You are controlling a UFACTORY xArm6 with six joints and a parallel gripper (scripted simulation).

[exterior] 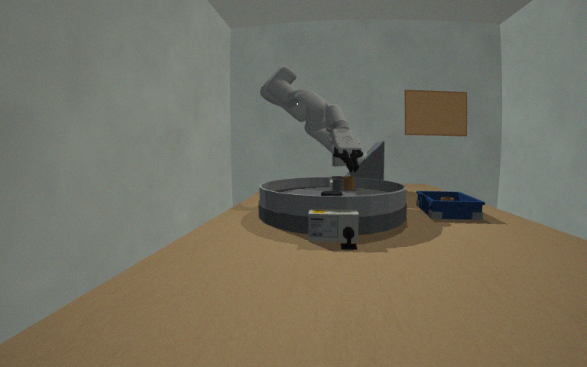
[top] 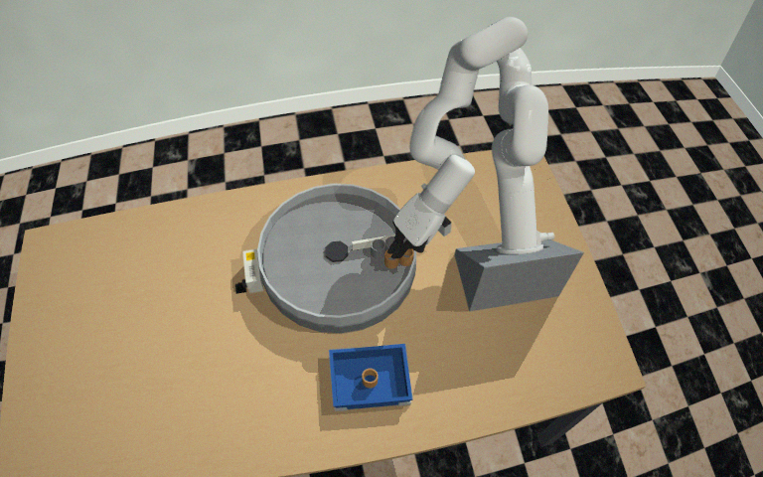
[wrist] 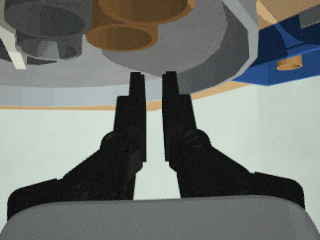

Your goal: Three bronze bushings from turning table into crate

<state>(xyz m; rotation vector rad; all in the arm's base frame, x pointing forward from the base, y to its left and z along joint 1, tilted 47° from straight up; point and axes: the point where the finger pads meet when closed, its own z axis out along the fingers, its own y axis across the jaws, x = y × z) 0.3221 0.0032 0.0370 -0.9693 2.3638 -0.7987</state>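
2 bronze bushings (top: 397,257) nr turntable rim (top: 360,321); gripper (top: 400,247) above, nearly closed, empty.

Tan table top (top: 140,337), checkered floor (top: 675,185), white baseboard (top: 168,124), brown wall board (exterior: 435,112), grey ctrl box (exterior: 332,225) w/ black knob (exterior: 348,233)

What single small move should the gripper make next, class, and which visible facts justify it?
Probably open the fingers. The gripper is nearly shut and holds nothing, poised just above two bronze bushings near the turning table's rim. Its narrow gap cannot straddle a whole bushing. Only one bronze bushing lies in the crate, so more picks remain.
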